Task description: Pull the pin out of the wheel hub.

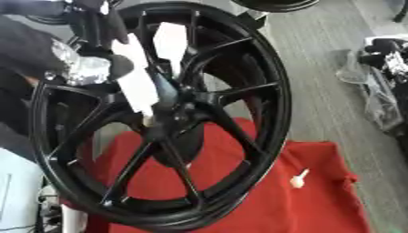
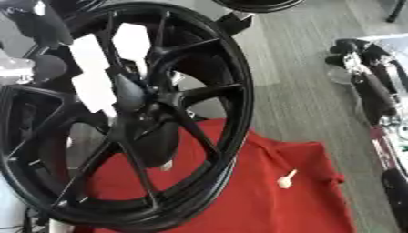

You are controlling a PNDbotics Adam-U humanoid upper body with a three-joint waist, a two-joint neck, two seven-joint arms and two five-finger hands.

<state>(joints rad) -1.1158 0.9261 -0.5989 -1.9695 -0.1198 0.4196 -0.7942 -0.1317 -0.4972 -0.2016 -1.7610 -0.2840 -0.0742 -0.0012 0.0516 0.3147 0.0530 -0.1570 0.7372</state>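
- A large black wheel hub (image 1: 171,113) with thin spokes is seen standing nearly upright, tilted a little, and it fills most of both views.
- Its lower rim is set over a red cloth (image 1: 318,205) that is spread beneath and to the right of it.
- The left hand (image 1: 135,77) is seen at the upper left, reaching across the face of the wheel toward its centre; its fingers are black, and separate white pieces are seen at the hub.
- Whether that hand is open or closed round anything cannot be told, since its fingertips are close to one of the white pieces.
- A silver joint (image 1: 79,68) of the left arm is visible just left of the hand, beside the rim.
- A small white pin-like piece (image 1: 299,179), with a thin stem and a wider end, is seen lying on the red cloth to the right of the wheel, apart from the rim.
- Whether another pin is seated in the centre of the hub cannot be made out.
- The right hand (image 2: 359,61) is seen at the right edge, well apart from the wheel; its finger state cannot be told.
- A grey wood-grain floor (image 1: 318,68) is seen behind the wheel.
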